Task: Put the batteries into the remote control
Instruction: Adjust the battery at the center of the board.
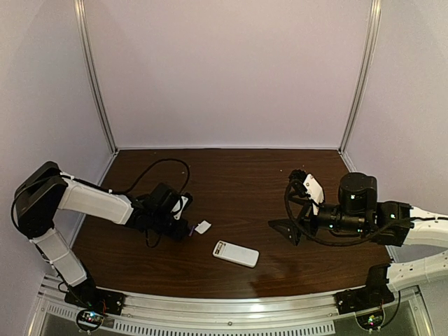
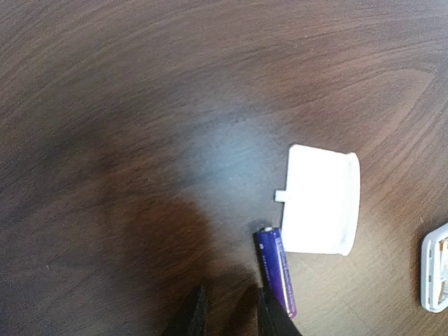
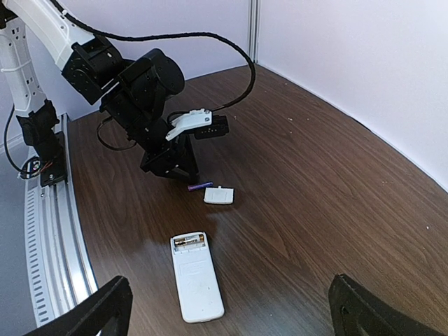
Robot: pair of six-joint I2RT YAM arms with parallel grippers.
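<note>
A small white rectangular plastic piece with a short tab, possibly a lid, lies flat on the dark brown wood-grain surface. Pale walls and silver metal corner posts enclose it.

The remote control lies face down, white back up, by the middle of the desk's near edge; its open end compartment holds the gold-brown battery. The purple battery lies flat, apart, toward the left edge
</note>
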